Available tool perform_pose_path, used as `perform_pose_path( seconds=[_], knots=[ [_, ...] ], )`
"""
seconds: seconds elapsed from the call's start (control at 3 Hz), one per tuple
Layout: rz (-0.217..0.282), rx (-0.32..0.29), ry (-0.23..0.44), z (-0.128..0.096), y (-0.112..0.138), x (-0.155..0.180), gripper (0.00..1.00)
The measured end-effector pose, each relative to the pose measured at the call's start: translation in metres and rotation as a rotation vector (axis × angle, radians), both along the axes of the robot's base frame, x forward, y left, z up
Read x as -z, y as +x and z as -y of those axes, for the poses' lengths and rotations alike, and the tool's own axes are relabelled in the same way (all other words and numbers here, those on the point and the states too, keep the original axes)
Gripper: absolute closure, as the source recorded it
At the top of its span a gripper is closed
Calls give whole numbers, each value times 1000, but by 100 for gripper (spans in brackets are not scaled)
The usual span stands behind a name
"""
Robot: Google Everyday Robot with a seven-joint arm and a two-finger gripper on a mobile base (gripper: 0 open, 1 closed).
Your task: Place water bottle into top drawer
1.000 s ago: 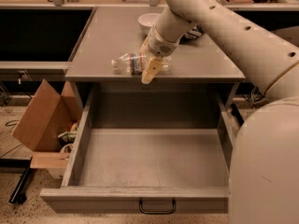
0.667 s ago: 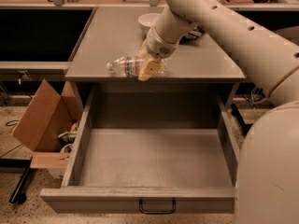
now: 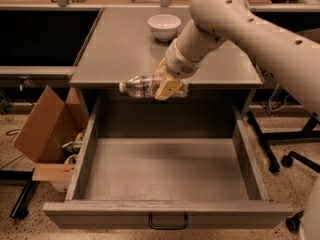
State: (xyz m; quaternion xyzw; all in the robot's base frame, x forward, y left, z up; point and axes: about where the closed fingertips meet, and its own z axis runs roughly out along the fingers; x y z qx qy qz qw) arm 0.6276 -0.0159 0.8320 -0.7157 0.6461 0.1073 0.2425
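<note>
Now the gripper [image 3: 167, 88] has its jaws closed around the middle of the bottle [image 3: 139, 86]. The bottle lies sideways in the air, cap to the left, above the back part of the open drawer [image 3: 165, 171]. I think it is held so to land flat inside. The arm [image 3: 235, 21] comes from the right, wrist bent down.

White bowl [image 3: 164, 26], cardboard box [image 3: 42, 129], perhaps chair legs [image 3: 262, 143]

Held crosswise in the gripper [image 3: 165, 89], the water bottle [image 3: 139, 86] hangs above the top drawer's [image 3: 165, 176] rear edge. Behind the drawer, a bowl [image 3: 164, 26] on the surface [image 3: 117, 46]; left of it, a cardboard box [image 3: 42, 129].
</note>
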Motion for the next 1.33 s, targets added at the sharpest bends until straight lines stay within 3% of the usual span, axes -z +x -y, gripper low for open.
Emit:
perform_pose_path(
  seconds=[0.33,0.67,1.0,1.33],
  knots=[
    [-86,23,12,12,-42,19,100],
    [-96,38,12,15,-44,25,100],
    [-135,93,9,26,-50,49,100],
    [-189,223,-8,58,-61,96,100]
  ],
)
